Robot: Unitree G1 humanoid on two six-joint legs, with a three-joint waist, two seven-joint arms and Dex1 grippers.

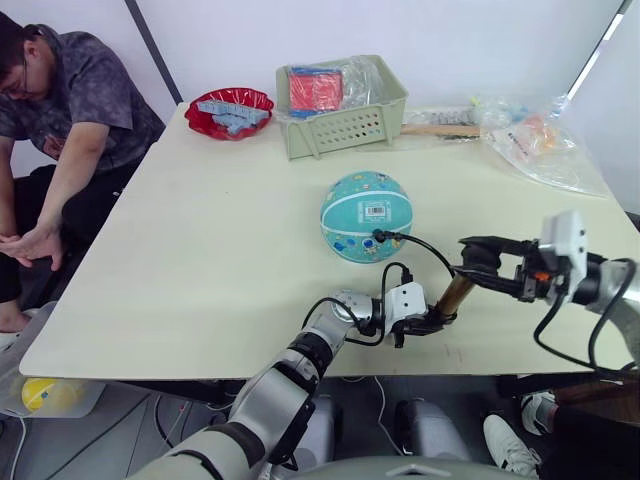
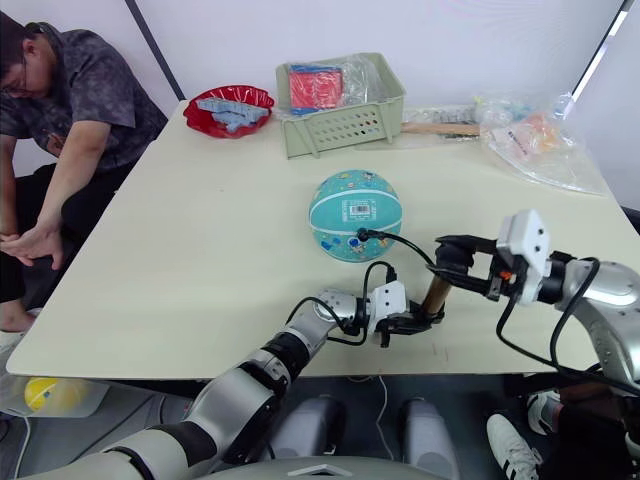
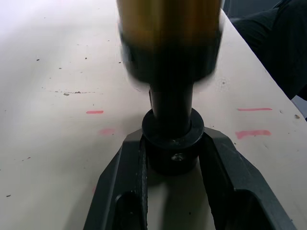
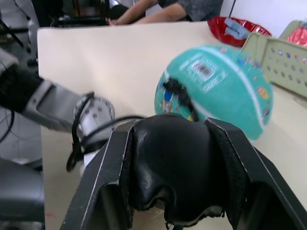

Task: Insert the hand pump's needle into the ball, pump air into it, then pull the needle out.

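On the counter [image 1: 200, 250], seen from the head, the ball [image 1: 366, 216] sits near the middle with its barcode label facing up and the black hose fitting plugged into its near side, so the needle looks already seated, though the pin itself is hidden. From there the hose loops back to the hand pump [image 1: 453, 295], which stands tilted between the two arms: the left tool [image 1: 425, 322] pinches its lower black end against the counter, apparently to steady it, while the right tool [image 1: 478, 262] grips the black handle on top, placed to drive the strokes. A green basket [image 1: 345, 125], a red dish [image 1: 230, 110] and a seated person [image 1: 60, 120] lie well beyond. From the left wrist, both fingers [image 3: 124, 182] clamp the round black base cap below the brass barrel. From the right wrist, the fingers [image 4: 108, 167] close around the handle, with the ball just beyond.
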